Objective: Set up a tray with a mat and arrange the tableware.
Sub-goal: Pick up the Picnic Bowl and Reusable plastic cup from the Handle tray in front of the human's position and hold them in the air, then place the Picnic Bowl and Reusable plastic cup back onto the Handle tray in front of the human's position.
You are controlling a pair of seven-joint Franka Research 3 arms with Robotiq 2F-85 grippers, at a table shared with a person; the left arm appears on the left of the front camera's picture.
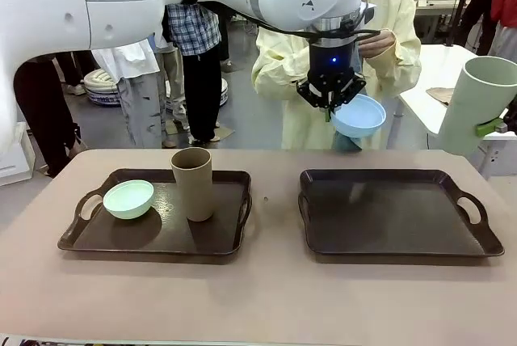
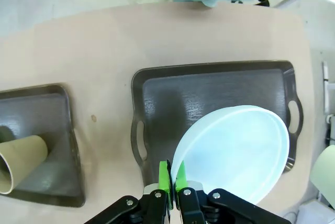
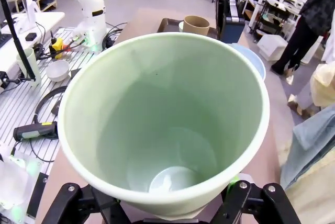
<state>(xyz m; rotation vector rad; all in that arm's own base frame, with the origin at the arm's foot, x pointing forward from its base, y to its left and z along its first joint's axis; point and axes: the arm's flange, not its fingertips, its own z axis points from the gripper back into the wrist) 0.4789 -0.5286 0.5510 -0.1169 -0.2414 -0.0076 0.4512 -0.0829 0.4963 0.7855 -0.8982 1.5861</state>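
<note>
Front view: left gripper (image 1: 329, 107) pinching the blue bowl (image 1: 359, 116) by its rim, up over the right tray's (image 1: 388, 175) far edge. Mint bowl (image 1: 128, 198) and brown tumbler (image 1: 192, 183) sit on the left tray (image 1: 73, 237). Left wrist view: same pinch. Right wrist view: right gripper (image 3: 162, 208) clamped round the green tumbler (image 3: 162, 114).

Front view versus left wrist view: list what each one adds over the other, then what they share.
Front view adds: the mint green bowl beside the brown tumbler on the left tray, and the right gripper holding the pale green tumbler off to the side.
Left wrist view adds: a top-down look at the green pads pinched on the rim of the light blue bowl, above the right tray.
Shared: both trays, the brown tumbler, and the light blue bowl in the left gripper.
</note>
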